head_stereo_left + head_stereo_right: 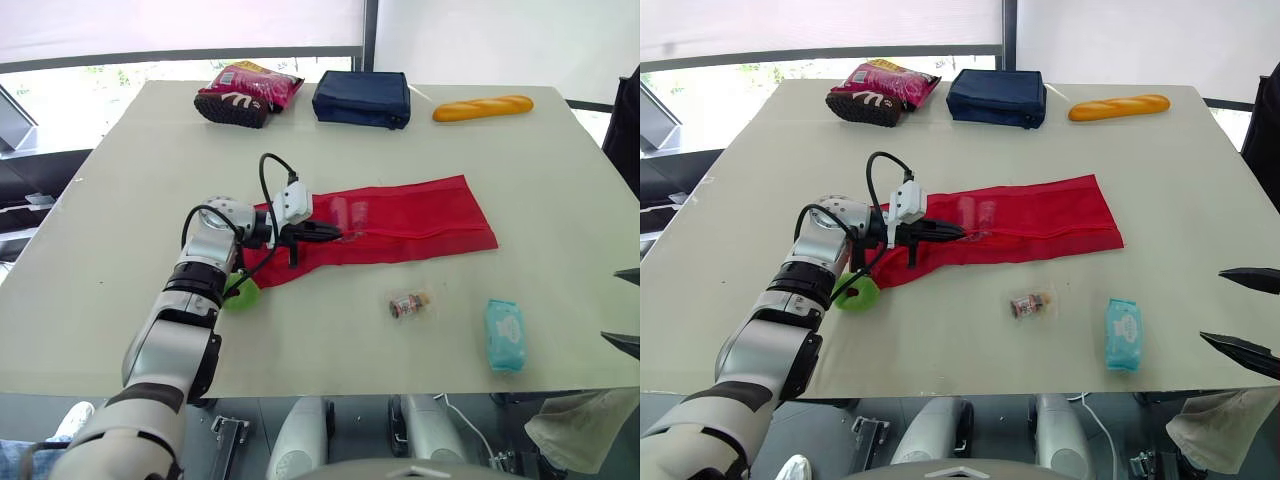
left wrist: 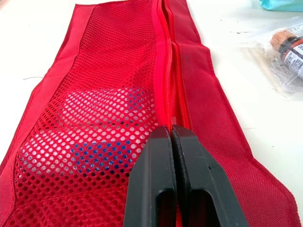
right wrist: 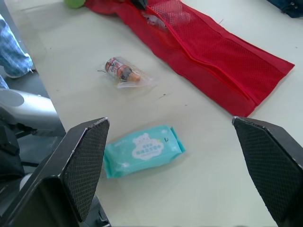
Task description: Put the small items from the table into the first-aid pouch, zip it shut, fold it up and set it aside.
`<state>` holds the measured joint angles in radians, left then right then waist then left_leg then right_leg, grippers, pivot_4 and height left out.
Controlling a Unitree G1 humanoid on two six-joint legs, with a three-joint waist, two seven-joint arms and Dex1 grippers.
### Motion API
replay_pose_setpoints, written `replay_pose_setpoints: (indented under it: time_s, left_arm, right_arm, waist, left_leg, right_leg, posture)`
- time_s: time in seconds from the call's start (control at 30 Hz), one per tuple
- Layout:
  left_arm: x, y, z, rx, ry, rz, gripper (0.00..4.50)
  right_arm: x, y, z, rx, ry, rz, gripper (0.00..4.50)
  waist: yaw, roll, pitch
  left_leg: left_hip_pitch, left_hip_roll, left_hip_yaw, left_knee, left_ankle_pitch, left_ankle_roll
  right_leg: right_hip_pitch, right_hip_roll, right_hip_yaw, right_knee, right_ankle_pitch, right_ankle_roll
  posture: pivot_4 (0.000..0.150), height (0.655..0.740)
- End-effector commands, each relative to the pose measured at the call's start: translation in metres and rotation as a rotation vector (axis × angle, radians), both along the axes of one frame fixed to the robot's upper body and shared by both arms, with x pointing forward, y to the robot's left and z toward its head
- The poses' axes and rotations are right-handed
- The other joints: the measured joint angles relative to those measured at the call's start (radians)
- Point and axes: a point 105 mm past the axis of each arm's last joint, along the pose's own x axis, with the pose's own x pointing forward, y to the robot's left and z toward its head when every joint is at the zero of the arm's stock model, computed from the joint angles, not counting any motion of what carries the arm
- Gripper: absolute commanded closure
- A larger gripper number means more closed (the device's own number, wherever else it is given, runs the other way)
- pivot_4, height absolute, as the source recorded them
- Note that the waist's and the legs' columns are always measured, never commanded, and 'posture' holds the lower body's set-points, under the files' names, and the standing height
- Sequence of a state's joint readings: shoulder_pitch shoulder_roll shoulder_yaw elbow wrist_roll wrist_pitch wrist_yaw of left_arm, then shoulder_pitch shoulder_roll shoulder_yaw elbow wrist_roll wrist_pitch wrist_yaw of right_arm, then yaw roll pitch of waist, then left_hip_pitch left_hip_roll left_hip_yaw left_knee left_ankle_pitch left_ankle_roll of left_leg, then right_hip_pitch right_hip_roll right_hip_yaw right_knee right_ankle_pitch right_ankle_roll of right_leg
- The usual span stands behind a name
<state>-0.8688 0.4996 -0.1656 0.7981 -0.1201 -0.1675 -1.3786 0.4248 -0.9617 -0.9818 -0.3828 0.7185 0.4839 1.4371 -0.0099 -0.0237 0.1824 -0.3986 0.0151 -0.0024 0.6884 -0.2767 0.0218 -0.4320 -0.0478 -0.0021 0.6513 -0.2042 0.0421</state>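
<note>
A long red first-aid pouch (image 1: 400,220) lies flat across the middle of the table, its mesh side up with blue items (image 2: 102,151) inside. My left gripper (image 1: 335,233) rests on the pouch's left part, shut on the zipper (image 2: 163,71) line. A small bottle in a clear bag (image 1: 409,303) and a teal pack of wipes (image 1: 505,334) lie on the table in front of the pouch. A green object (image 1: 243,295) sits under my left forearm. My right gripper (image 1: 1212,305) hangs open at the table's right edge, a little beyond the wipes (image 3: 140,149).
Along the far edge lie a pink snack bag (image 1: 246,92), a navy pouch (image 1: 362,98) and a toy baguette (image 1: 483,107). The table's front edge (image 1: 350,385) runs close below the loose items.
</note>
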Motion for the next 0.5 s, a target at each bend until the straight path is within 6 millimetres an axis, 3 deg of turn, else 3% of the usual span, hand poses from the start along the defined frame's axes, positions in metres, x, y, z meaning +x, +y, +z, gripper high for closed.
replay_pose_setpoints:
  time_s: [0.03,0.27,0.5]
  left_arm:
    - [0.003,0.000,0.017,-0.009,-0.060,-0.012,4.50]
    - [0.002,0.000,0.017,-0.007,-0.058,-0.014,4.50]
    - [0.002,-0.001,0.017,-0.009,-0.060,-0.012,4.50]
  right_arm:
    - [-0.003,-0.010,0.016,-0.021,-0.035,-0.020,0.06]
    - [0.004,-0.007,0.012,-0.022,-0.040,0.001,0.06]
    - [0.026,0.036,-0.022,-0.042,-0.080,0.082,0.06]
  waist:
    - [0.000,0.000,0.000]
    - [-0.001,0.000,0.000]
    - [-0.002,0.000,0.000]
  left_leg:
    - [0.000,0.000,0.000,0.000,0.000,0.000]
    - [0.000,0.000,0.000,0.000,0.000,0.000]
    - [0.000,0.000,0.000,0.000,0.000,0.000]
  right_leg:
    - [0.000,0.000,0.000,0.000,0.000,0.000]
    - [0.000,0.000,0.000,0.000,0.000,0.000]
    - [0.000,0.000,0.000,0.000,0.000,0.000]
  posture:
    - [0.150,0.7134]
    - [0.150,0.7134]
    - [0.150,0.7134]
